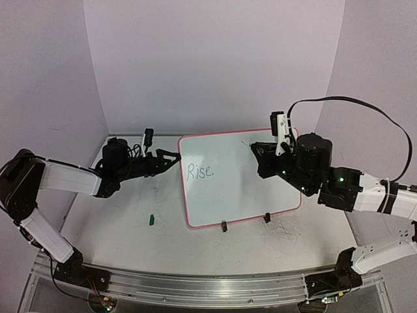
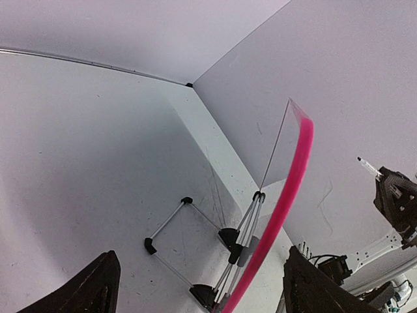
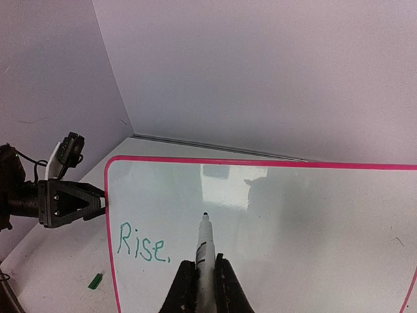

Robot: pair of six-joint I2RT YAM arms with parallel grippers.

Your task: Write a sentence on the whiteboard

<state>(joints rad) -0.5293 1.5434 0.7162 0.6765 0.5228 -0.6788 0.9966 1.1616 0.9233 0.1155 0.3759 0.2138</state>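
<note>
right wrist: right tool (image 3: 201,272) grips a marker (image 3: 203,238) facing the whiteboard (image 3: 293,228); left tool (image 2: 202,274) open.

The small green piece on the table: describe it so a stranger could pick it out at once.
Find the pink-framed whiteboard standing mid-table. Off its lower left corner, nearer than the left gripper, lies a small green piece flat on the white tabletop. It is the only loose, green object there.

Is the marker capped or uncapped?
Uncapped: the marker in the right gripper shows a bare dark tip; a green piece, maybe its cap, lies apart.
</note>
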